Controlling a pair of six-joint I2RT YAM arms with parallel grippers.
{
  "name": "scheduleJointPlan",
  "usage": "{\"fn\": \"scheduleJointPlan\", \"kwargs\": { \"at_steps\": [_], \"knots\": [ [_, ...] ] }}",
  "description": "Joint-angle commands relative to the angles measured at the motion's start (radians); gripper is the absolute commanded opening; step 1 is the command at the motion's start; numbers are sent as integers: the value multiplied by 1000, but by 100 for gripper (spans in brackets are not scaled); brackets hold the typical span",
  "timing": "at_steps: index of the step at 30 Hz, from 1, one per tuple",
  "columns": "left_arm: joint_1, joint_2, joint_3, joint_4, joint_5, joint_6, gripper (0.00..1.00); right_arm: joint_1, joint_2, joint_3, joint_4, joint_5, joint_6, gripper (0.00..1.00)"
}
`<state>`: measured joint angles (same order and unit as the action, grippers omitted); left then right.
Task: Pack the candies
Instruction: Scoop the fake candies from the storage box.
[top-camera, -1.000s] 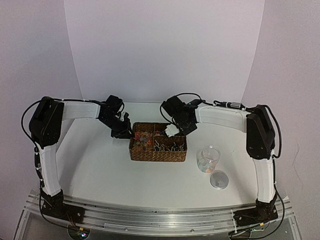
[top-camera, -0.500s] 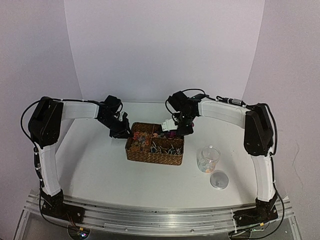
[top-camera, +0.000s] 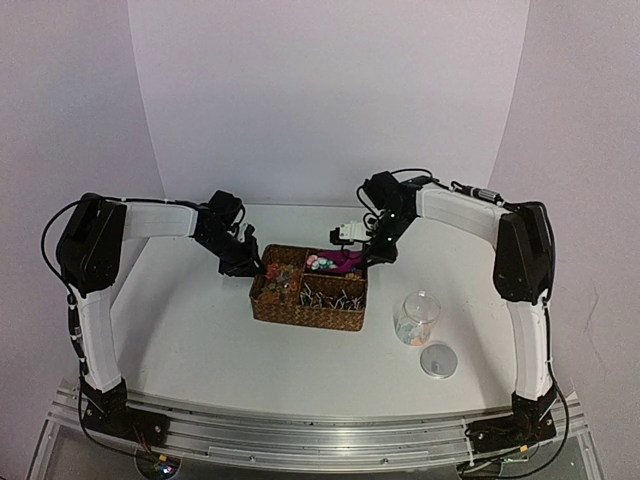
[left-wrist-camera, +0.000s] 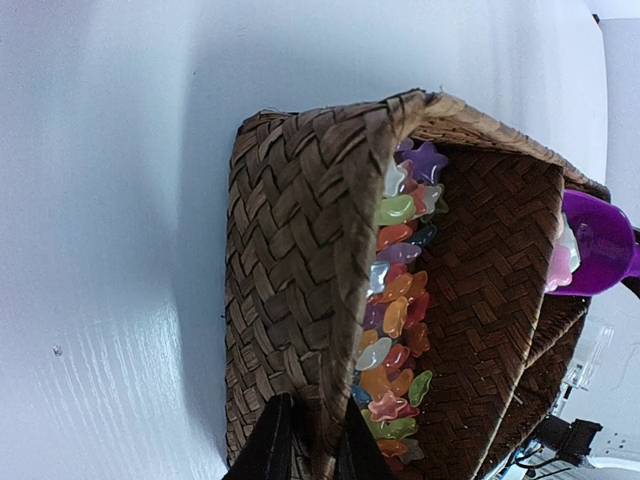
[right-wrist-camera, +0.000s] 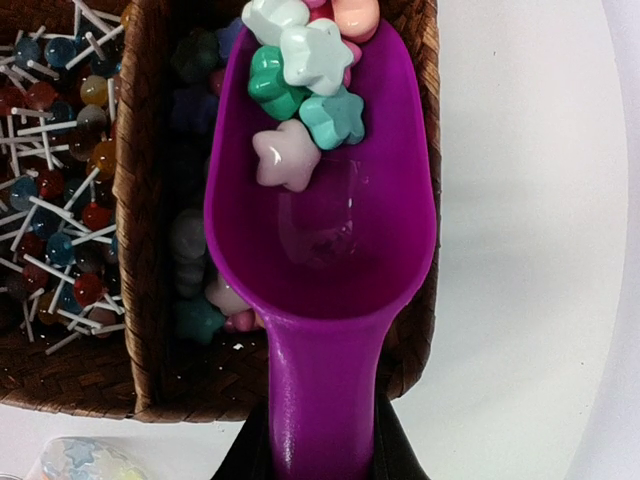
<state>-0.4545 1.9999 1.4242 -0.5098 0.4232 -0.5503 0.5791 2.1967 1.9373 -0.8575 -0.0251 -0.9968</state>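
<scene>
Scoop: one magenta plastic scoop (right-wrist-camera: 320, 230), bowl hanging over the basket's far right section, and it's loaded!
Grip on it: right gripper (right-wrist-camera: 320, 450) is clamped hard on the scoop's handle, fingers either side.
Done so far: a thin layer of coloured candies (right-wrist-camera: 300, 90) already sits in the cup, and a fresh scoopful is up out of the basket.
Left to do: by my reckoning this load has to travel to the cup and tip in, more scoops may follow, then the lid goes on. Early to middle of the job, I'd say.
Count, lid: one round clear lid (top-camera: 438, 359), flat on the white table (top-camera: 190, 330), nearer than the basket and off to its right, not on the cup.
Count, cup: one clear plastic cup (top-camera: 417, 318), upright, right of the basket, well apart from it.
Count, basket: one brown woven basket (top-camera: 305, 310), three sections as far as the top view shows.
Count, lollipops: a heap of stick lollipops (right-wrist-camera: 60, 200) in the basket's near section, too many to count.
Count, scooped sweets: six star and flower shapes showing in the bowl, more cut off at the picture's edge.
Count, loose sweets: dozens in the basket's left section, uncountable.
Other hand: left gripper (left-wrist-camera: 305, 440) is pinched on the basket's left wall, steadying it.
</scene>
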Motion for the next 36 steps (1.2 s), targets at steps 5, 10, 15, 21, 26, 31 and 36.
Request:
{"fn": "scheduleJointPlan", "kwargs": {
  "at_steps": [5, 10, 15, 21, 26, 31, 36],
  "knots": [
    [5, -8, -9, -39, -31, -3, 14, -24, -106, -6, -23, -89, 21, 0],
    [5, -9, -10, -38, -29, -3, 14, -60, -155, -28, -21, -140, 23, 0],
    [5, -8, -10, -38, -29, -3, 14, -73, -187, -67, -21, -139, 13, 0],
    [5, -11, -14, -36, -26, -6, 14, -86, -233, -87, -17, -182, 16, 0],
    [5, -11, -22, -27, 2, -9, 14, -103, -319, -126, -17, -200, 10, 0],
    [5, -21, -35, -22, 28, -13, 14, -117, -432, -206, -22, -189, 10, 0],
    [5, -48, -68, -5, 74, -27, 17, -156, -568, -329, -23, -186, 14, 0]
  ]
}}
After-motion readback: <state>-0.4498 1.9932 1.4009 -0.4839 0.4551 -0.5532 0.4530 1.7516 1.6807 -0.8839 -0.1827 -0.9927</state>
